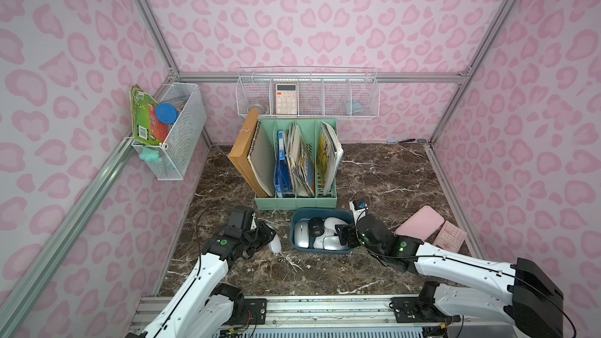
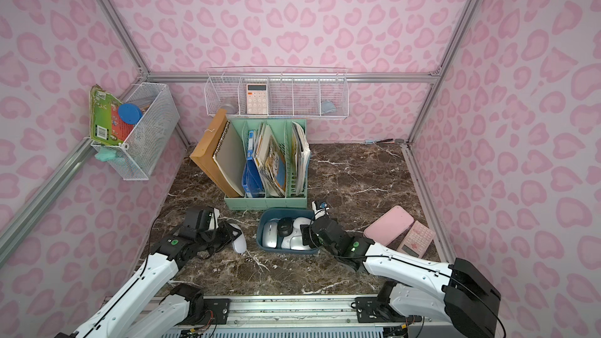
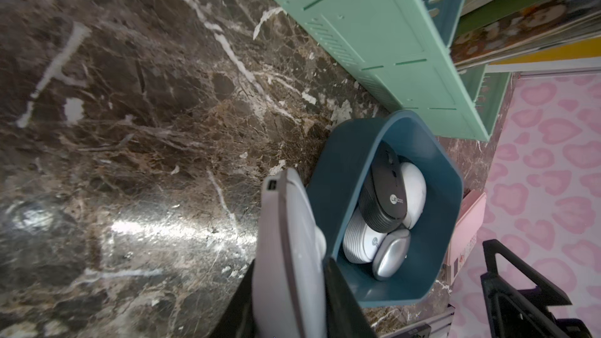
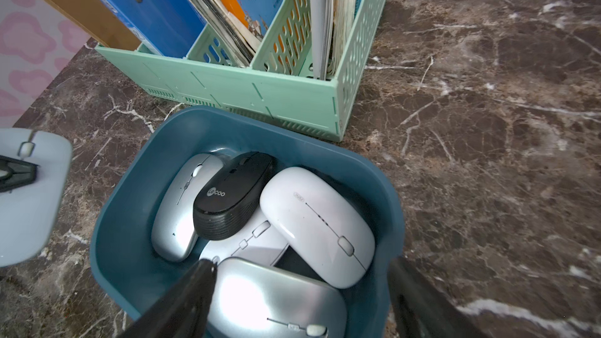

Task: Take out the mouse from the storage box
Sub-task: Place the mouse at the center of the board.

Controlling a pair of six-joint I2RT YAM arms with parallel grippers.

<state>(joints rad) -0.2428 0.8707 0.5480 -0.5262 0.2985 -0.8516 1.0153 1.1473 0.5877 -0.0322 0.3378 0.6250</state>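
1. The left gripper (image 1: 266,238) is clamped on a white mouse (image 1: 275,244). Its fingers (image 3: 344,304) press the mouse's two broad faces about midway along its length.
2. This mouse is outside the storage box (image 1: 293,238), just beside the box's left wall and apart from it. I cannot tell whether it touches the marble tabletop (image 1: 374,173).
3. It stands on its side edge with its top face turned toward the box. Its long axis runs alongside the box's left wall. The end with the scroll wheel (image 4: 26,148) points toward the box's far side.
4. It is slim and flat, with a pale white top and a grey rim. A small socket (image 3: 270,185) sits at the front tip.
5. The right gripper (image 4: 299,268) has its jaws apart and holds nothing. It hangs over the box's near-right part, with one finger above the near silver mouse (image 4: 276,297) and the other at the box's right rim.
6. Also inside the box are a second silver mouse (image 4: 182,209) along the left wall, a black mouse (image 4: 231,196) marked Lecoo beside it, and a white oval mouse (image 4: 318,225) toward the right wall. Another white one is partly buried under these.
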